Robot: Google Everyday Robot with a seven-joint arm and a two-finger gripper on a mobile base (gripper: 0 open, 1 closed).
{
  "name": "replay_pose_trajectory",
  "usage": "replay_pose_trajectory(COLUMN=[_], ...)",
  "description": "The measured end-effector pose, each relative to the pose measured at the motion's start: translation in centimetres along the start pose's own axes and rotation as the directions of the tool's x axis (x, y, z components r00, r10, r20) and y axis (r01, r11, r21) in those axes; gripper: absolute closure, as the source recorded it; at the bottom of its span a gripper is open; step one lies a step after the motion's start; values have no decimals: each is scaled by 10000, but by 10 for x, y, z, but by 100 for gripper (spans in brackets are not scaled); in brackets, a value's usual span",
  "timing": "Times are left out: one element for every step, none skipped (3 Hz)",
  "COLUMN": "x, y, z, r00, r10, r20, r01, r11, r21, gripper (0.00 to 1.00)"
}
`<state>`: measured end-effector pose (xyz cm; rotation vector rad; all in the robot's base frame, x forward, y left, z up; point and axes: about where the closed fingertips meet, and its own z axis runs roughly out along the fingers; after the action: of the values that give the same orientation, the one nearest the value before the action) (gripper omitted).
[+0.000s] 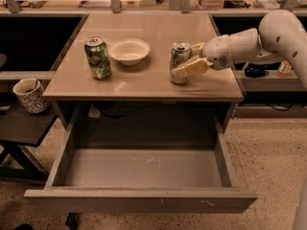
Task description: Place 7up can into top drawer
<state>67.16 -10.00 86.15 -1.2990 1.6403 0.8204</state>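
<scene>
The 7up can [178, 56], pale silvery with green markings, stands upright on the right part of the tabletop [144, 87]. My gripper [183, 60] reaches in from the right at can height. One tan finger [191, 68] lies across the can's front and the other sits behind its upper right side, so the gripper is still closing around the can. The top drawer [139, 199] is pulled fully out below the table, wide, grey and empty inside.
A darker green patterned can [98, 57] and a white bowl [128, 50] stand on the left half of the table. A patterned mug [30, 95] sits on a low dark stand at the left. My white arm [268, 37] spans the right side.
</scene>
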Motion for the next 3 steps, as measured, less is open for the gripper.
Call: replay_pose_trajectory(x=[0,-1,-9], y=[0,6,40], z=[0,-1,-23], r00=[10000,10000,9998], r10=[0,-19,-148], r20=[0,-14,136], r01=[0,19,147], r11=[10000,10000,9999], r21=[-1,-72,60], gripper=[66,89,100])
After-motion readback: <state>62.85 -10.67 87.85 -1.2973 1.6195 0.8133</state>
